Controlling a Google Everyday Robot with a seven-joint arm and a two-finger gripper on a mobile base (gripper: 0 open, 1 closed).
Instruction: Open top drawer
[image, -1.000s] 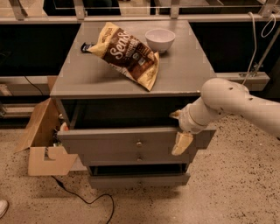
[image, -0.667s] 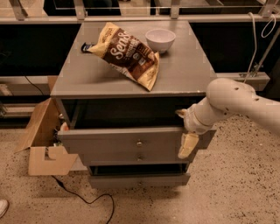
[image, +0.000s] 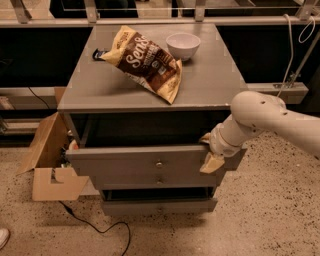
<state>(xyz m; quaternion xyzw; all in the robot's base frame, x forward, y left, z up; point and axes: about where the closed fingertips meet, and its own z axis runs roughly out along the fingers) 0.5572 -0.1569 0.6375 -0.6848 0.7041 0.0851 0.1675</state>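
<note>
Shifted slightly rightward, the gripper (image: 208, 150) hangs open at the right end of the pulled-out top drawer (image: 125, 161).

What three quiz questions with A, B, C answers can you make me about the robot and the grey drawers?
1. Where along the top drawer front is the gripper? A. left end B. middle C. right end
2. What colour is the bowl? A. white B. red C. green
3. How is the top drawer? A. shut flush B. pulled partly out C. taken right out

Answers: 1 C, the gripper sits at the front's right end. 2 A, the bowl on the cabinet top is white. 3 B, the drawer's front stands forward of the cabinet with a dark gap behind it.
</note>
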